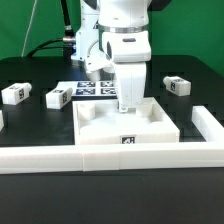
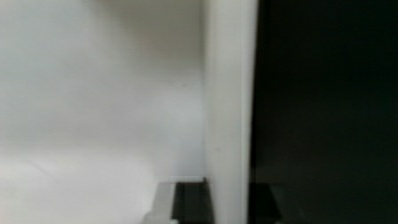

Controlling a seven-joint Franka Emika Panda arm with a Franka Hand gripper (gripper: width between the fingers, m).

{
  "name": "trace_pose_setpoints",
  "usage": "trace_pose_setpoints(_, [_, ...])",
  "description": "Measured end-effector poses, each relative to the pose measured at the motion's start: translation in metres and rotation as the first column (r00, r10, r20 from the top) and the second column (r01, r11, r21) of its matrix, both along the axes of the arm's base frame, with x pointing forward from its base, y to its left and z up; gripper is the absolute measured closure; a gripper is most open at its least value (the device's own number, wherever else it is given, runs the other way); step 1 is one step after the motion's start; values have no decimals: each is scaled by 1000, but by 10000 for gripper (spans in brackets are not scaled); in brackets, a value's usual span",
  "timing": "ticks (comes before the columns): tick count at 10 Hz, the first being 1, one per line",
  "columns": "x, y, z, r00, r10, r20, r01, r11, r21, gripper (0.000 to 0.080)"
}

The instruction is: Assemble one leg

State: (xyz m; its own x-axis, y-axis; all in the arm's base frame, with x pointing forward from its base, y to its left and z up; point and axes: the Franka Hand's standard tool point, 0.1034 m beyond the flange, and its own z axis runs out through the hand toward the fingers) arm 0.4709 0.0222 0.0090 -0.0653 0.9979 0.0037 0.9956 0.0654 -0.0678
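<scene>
Starting nearest: a white rail [image 1: 100, 157] crosses the black worktop [image 1: 30, 125]; just behind it lies the panel [image 1: 95, 128]; over its far edge the end effector [image 1: 125, 97] points straight down, nearly shut with no leg in it, fingertips at the panel; the wrist view shows a blurred white strip [image 2: 231, 100]; further back, spare legs [image 1: 58, 97] lie well apart; marker board [image 1: 92, 88] behind.

Black table [image 1: 30, 125] set with loose white parts.
A large white panel [image 1: 100, 135] lies at its centre, with the marker board [image 1: 90, 89] just beyond. A leg [image 1: 13, 93] and a second leg [image 1: 58, 97] lie on the exterior view's left, a third leg [image 1: 176, 85] on its right. A white rail [image 1: 60, 158] runs along the near edge.
</scene>
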Motion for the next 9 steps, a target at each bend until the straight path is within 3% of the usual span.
trace_pose_setpoints(5, [1, 1, 0, 1000, -5, 3, 5, 1000, 1, 735])
trace_pose_setpoints(9, [5, 30, 0, 999, -45, 9, 45, 999, 11, 734])
